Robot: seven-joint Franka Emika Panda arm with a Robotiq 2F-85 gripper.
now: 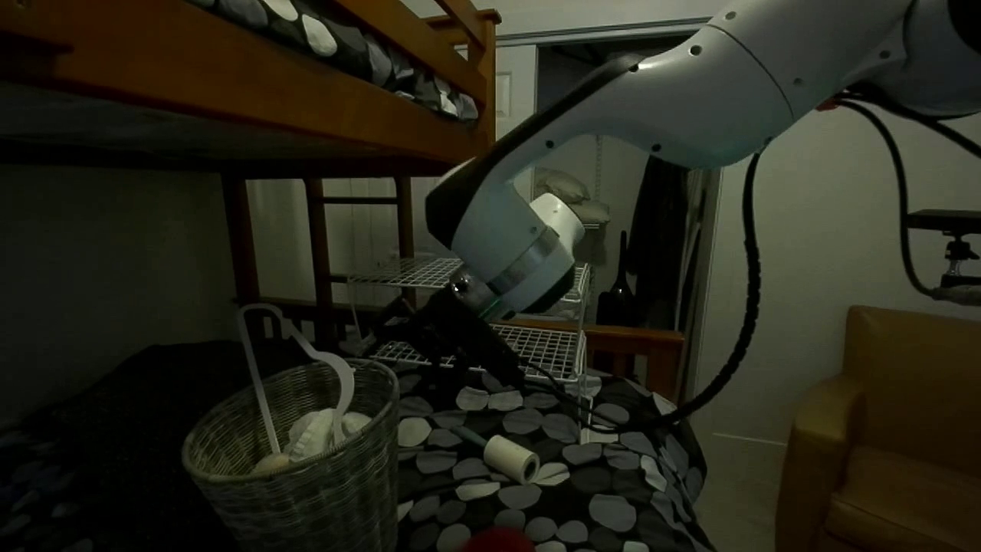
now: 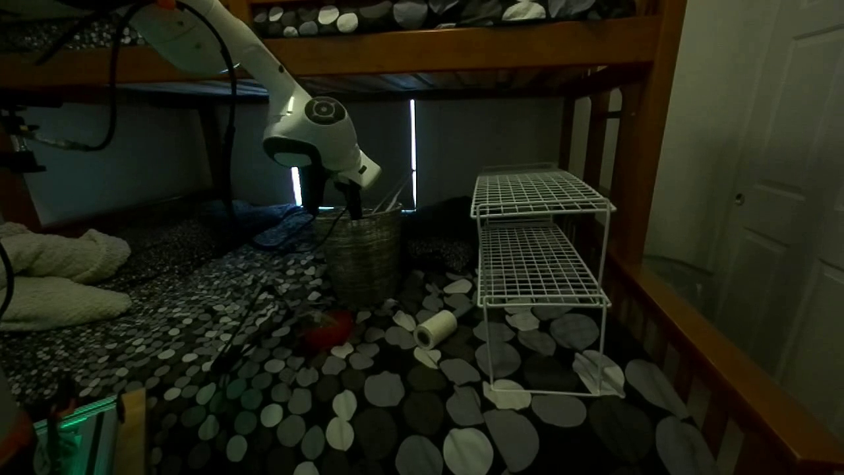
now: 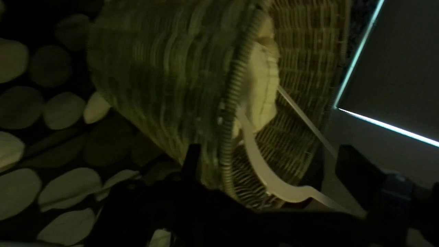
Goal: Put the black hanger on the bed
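Observation:
I cannot make out the black hanger for certain. A thin dark shape (image 2: 244,323) lies on the bed in an exterior view, too dim to identify. The bed (image 1: 613,510) has a black cover with white and grey spots and also shows in an exterior view (image 2: 395,422) and the wrist view (image 3: 65,188). My gripper (image 3: 270,147) is open beside the wicker basket's (image 3: 164,68) rim. A white hanger (image 3: 259,161) stands tilted in the basket, its upper part between my spread fingers in the wrist view. In an exterior view my gripper (image 1: 383,326) is right of the hanger.
A white wire rack (image 2: 541,257) stands on the bed near the wooden footboard (image 2: 712,349). A lint roller (image 1: 510,458) and a red object (image 2: 328,330) lie near the basket. The wooden upper bunk (image 1: 268,100) hangs overhead. A cable (image 1: 751,291) hangs from the arm.

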